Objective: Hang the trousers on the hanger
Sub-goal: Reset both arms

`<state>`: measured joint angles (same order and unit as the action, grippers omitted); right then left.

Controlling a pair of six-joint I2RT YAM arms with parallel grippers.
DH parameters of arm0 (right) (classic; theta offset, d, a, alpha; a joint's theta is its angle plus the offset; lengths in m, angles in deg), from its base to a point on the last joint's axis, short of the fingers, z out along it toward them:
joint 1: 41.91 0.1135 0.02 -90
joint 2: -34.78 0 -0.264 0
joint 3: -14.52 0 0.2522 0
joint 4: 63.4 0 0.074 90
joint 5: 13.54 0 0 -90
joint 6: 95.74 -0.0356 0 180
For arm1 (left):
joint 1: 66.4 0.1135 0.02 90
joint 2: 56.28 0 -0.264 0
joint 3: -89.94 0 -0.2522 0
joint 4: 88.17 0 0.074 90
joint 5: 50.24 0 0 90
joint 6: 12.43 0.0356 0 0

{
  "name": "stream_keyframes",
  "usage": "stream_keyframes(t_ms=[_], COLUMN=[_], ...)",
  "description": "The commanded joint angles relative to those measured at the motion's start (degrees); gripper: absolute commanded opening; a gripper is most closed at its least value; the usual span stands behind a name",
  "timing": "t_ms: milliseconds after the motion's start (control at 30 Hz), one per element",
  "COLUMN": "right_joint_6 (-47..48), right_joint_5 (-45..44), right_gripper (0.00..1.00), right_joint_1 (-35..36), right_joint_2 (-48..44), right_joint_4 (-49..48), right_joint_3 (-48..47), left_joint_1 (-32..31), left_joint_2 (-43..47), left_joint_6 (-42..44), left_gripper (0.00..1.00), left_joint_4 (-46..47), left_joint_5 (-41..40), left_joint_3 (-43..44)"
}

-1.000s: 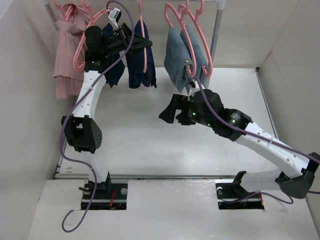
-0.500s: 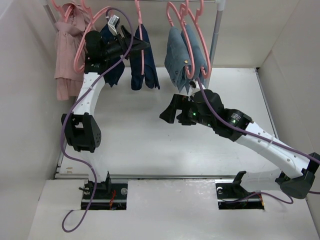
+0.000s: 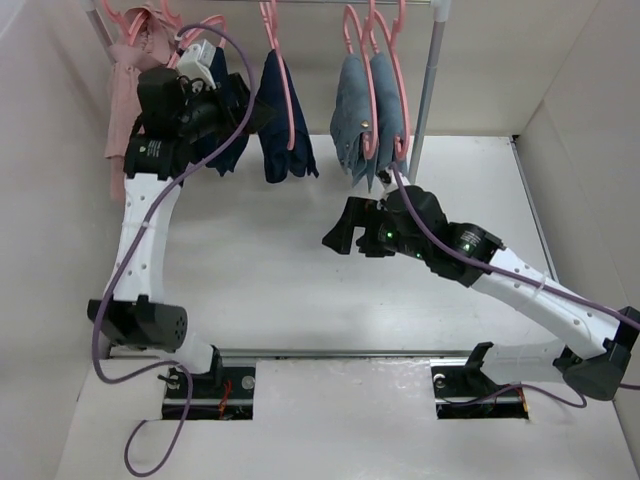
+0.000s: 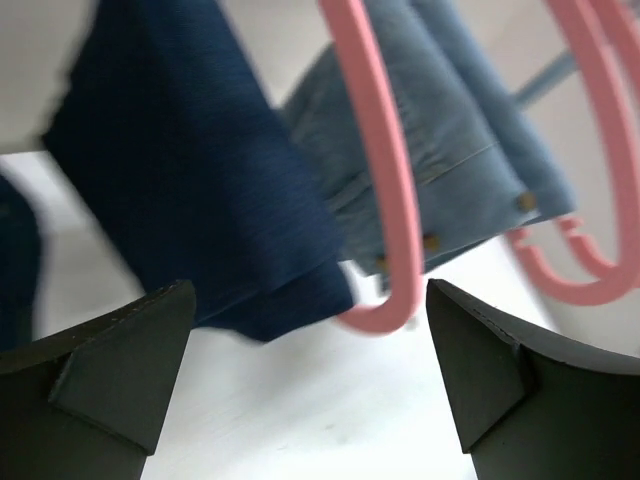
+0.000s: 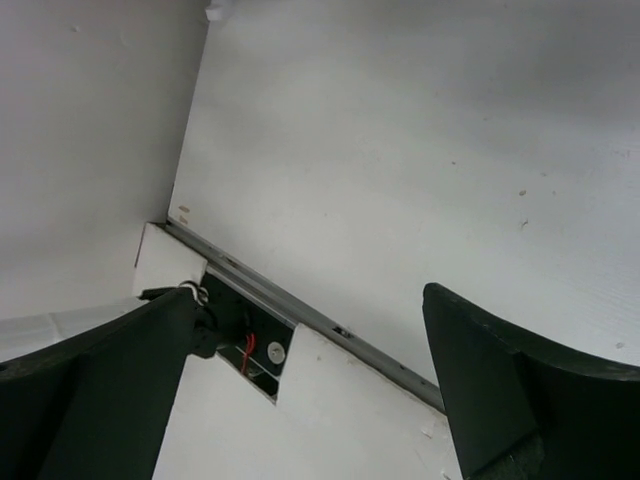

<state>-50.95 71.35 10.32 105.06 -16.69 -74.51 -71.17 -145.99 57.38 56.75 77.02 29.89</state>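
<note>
The dark navy trousers [image 3: 283, 125] hang folded over a pink hanger [image 3: 277, 55] on the rail at the back. My left gripper [image 3: 254, 112] is raised just left of them, open and holding nothing. In the left wrist view the trousers [image 4: 185, 165] and the hanger's lower loop [image 4: 385, 200] hang a little beyond my open left gripper [image 4: 308, 305], apart from both fingers. My right gripper [image 3: 340, 233] hovers open over the table, below the light-blue jeans. The right wrist view shows the right gripper [image 5: 310, 345] with only bare table between its fingers.
Light-blue jeans [image 3: 362, 110] hang on pink hangers [image 3: 390, 60] right of the trousers. A second navy garment [image 3: 228, 150] hangs behind my left wrist, with a pink shirt [image 3: 122, 95] at far left. The rack post [image 3: 424, 95] stands at back right. White walls enclose the table [image 3: 280, 290].
My left gripper has opened, let go of the hanger and drawn back to the left. The hanger with the trousers now hangs free on the rail. The right arm barely moved.
</note>
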Motion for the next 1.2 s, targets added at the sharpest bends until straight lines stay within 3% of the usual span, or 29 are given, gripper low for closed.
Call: stream_keyframes(t_ms=[0,67,200,300,333,500,667,767,967,1167], right_joint_6=[1.44,1.97,2.58,1.27,0.74,-0.83,-6.47,-6.47,-6.47,-9.98], right_joint_5=[1.41,2.12,-0.76,-9.17,-11.57,-26.6,-46.27,-52.35,-56.32,-56.95], right_gripper=[1.0,1.0,1.0,1.0,1.0,1.0,1.0,1.0,1.0,1.0], right_joint_1=[0.42,0.42,0.42,0.42,0.42,0.42,0.42,0.42,0.42,0.42], right_joint_2=[-1.73,-1.73,-5.41,-9.97,-11.38,-22.7,-33.17,-39.5,-45.67,-44.35], right_joint_4=[-1.57,-1.57,-3.76,-4.38,-4.99,-7.02,-5.0,-4.38,-2.37,-0.25], right_joint_3=[1.78,3.01,9.68,17.5,21.7,32.27,38.26,39.57,40.72,40.11], left_joint_1=[-0.41,-0.41,-0.41,-0.41,-0.41,0.11,0.73,1.26,1.26,1.26], left_joint_2=[5.5,9.36,21.04,34.13,37.82,61.44,70.19,72.21,69.33,66.16], left_joint_6=[13.75,16.04,22.63,29.4,30.72,31.79,24.78,22.38,20.27,19.04], left_gripper=[1.0,1.0,1.0,1.0,1.0,1.0,1.0,1.0,1.0,1.0], left_joint_4=[-9.86,-10.93,-7.35,-3.83,-0.42,8.83,19.36,21.67,26.94,27.47], left_joint_5=[-16.32,-20.53,-27.47,-31.79,-33.2,-41.2,-53.73,-56.32,-57.91,-58.34], left_joint_3=[-2.11,-4.75,-19.67,-37.15,-46.68,-69.25,-77.18,-81.75,-86.59,-86.07])
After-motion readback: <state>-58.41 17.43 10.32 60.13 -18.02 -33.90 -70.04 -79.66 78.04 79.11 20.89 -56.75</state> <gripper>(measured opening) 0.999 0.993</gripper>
